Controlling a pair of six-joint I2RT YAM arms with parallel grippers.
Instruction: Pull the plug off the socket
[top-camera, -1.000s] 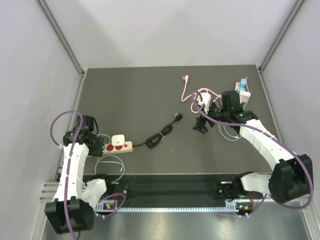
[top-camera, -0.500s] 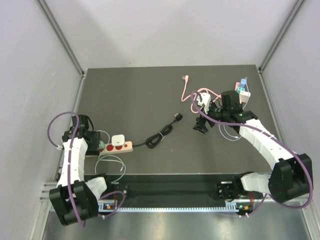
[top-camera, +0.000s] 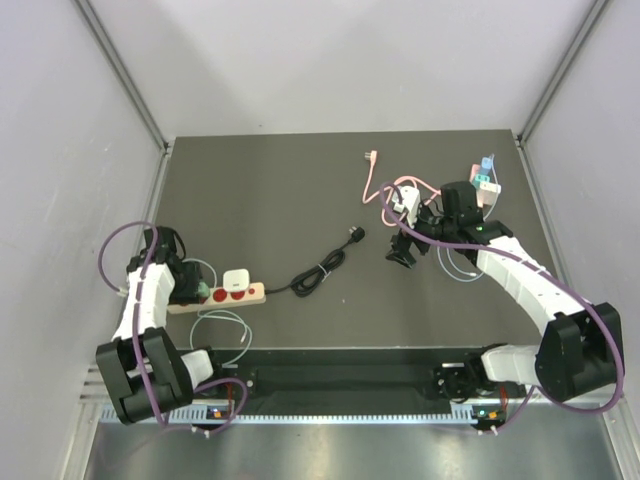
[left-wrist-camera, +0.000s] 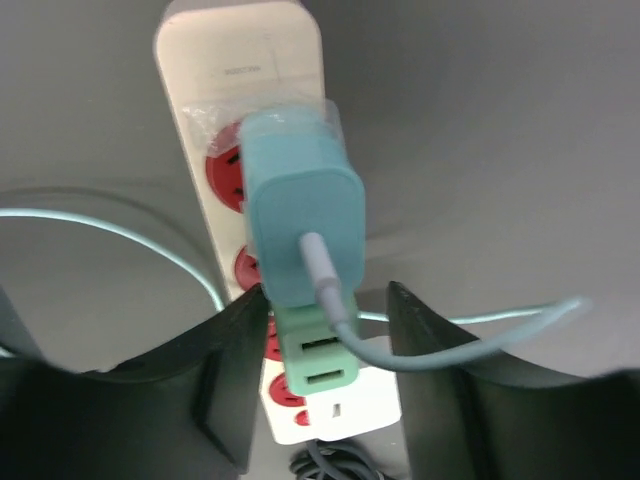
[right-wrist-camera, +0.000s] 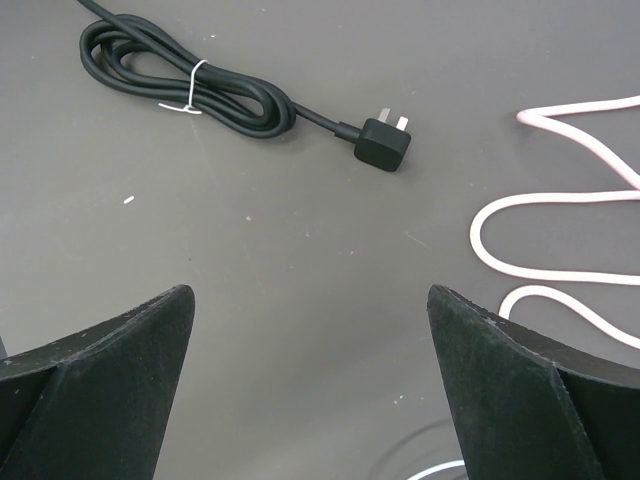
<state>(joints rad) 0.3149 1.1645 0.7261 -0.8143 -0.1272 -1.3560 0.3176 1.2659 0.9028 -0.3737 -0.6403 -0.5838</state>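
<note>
A white power strip (left-wrist-camera: 240, 60) with red sockets lies at the table's left, also seen from above as the power strip (top-camera: 232, 293). A pale blue-green plug (left-wrist-camera: 300, 210) with a light cable stands on the strip, between the fingers of my left gripper (left-wrist-camera: 325, 295). The left finger touches the plug's side and the right finger stands a little apart from it, so the jaws are open around it. My right gripper (right-wrist-camera: 310, 295) hangs wide open over bare table at the right (top-camera: 403, 250), holding nothing.
A white adapter (top-camera: 236, 277) sits on the strip. The strip's black cord (top-camera: 315, 275) is coiled mid-table and ends in a black plug (right-wrist-camera: 381, 146). A pink cable (top-camera: 375, 180) and small coloured adapters (top-camera: 485, 175) lie at the back right. A pale cable loop (top-camera: 225, 325) lies near the front edge.
My left gripper's jaws have parted around the plug, and the left arm's elbow has swung toward the near edge. The right arm has not moved.
</note>
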